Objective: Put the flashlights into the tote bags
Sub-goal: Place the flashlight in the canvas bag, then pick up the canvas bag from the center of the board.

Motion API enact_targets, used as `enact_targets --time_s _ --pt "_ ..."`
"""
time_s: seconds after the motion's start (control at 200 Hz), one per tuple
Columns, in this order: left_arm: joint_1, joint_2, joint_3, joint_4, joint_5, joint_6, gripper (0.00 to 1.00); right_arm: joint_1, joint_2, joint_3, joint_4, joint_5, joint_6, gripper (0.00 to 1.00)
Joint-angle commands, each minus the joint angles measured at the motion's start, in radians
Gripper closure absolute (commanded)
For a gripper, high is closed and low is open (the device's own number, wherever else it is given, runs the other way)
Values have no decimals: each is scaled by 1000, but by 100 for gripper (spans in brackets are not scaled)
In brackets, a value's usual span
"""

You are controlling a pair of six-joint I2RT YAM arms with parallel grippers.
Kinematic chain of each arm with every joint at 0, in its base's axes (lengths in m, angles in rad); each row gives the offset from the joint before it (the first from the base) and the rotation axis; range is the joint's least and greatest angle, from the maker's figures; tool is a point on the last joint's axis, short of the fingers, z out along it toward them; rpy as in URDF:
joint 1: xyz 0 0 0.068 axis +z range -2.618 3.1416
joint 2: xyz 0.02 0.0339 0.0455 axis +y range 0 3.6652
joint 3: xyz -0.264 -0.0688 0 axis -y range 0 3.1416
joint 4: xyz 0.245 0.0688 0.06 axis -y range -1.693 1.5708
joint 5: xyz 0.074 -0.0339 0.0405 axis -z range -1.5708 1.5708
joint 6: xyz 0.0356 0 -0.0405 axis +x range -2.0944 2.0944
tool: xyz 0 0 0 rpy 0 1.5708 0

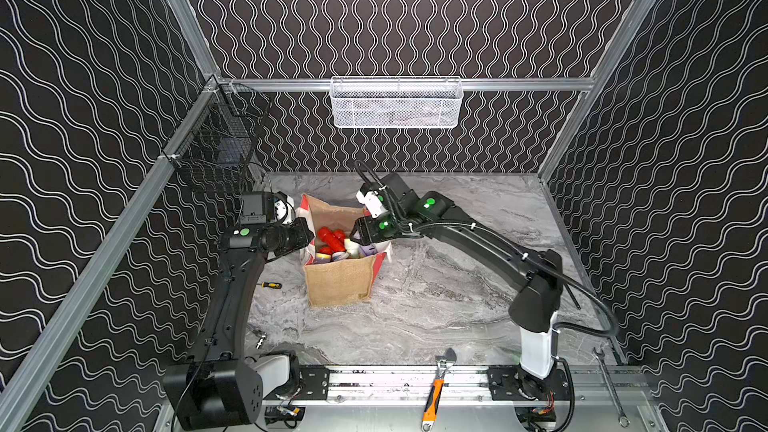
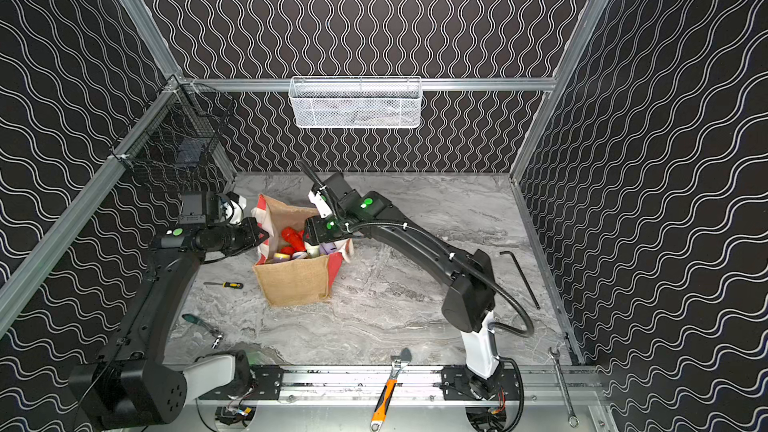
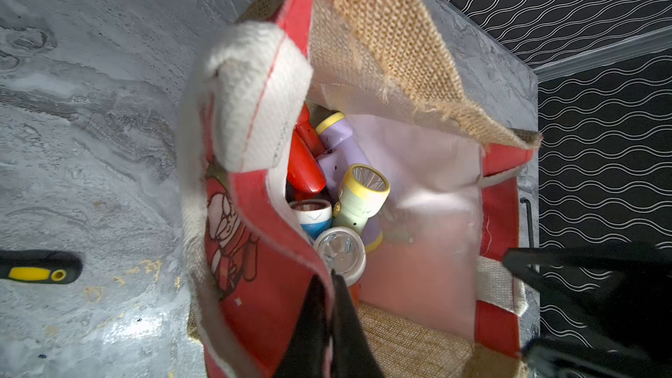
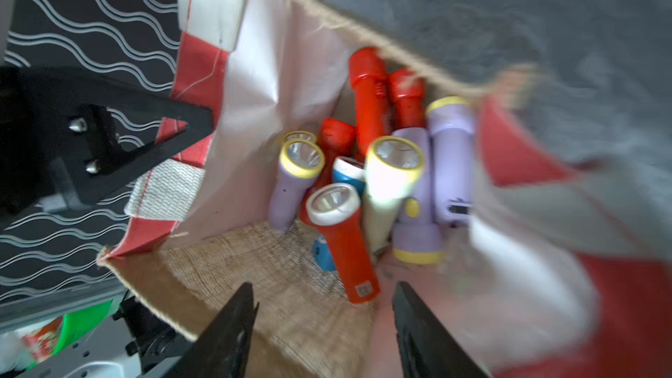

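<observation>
Flashlights [image 4: 345,249]: red, lilac, pale green, blue | inside tote bag [image 1: 338,280]

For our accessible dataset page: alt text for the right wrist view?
Red, lilac, pale green and blue flashlights lie piled inside an open burlap tote bag. The right pincer hangs open over them; the left pincer clamps the bag's rim.

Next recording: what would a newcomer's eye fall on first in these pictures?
The burlap tote bag on the marble table, with a bright heap of red, lilac and pale green flashlights inside. At its mouth the left tool pinches the red side panel's rim, and the right tool hangs open above the heap. An orange-handled wrench lies across the front rail.
</observation>
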Motion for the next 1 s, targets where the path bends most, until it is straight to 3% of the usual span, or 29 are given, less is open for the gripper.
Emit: enact_targets --time_s 0.0,0.24,0.38,0.706,0.891,0.996 --pt "1 6 15 21 -1 16 91 -24 -90 -64 8 131 -18 35" --pt "2 13 32 4 -18 21 92 -121 -203 -226 48 168 -20 31" --pt "1 15 36 0 -26 17 92 -127 -167 -224 61 114 -26 31" --pt "2 14 47 -17 -40 22 91 -143 -45 -165 11 137 -46 33" --pt "1 25 51 -12 -34 21 92 -144 -4 -153 24 82 -54 50" --pt "1 30 48 -6 -32 15 92 -144 25 -128 16 64 -52 72"
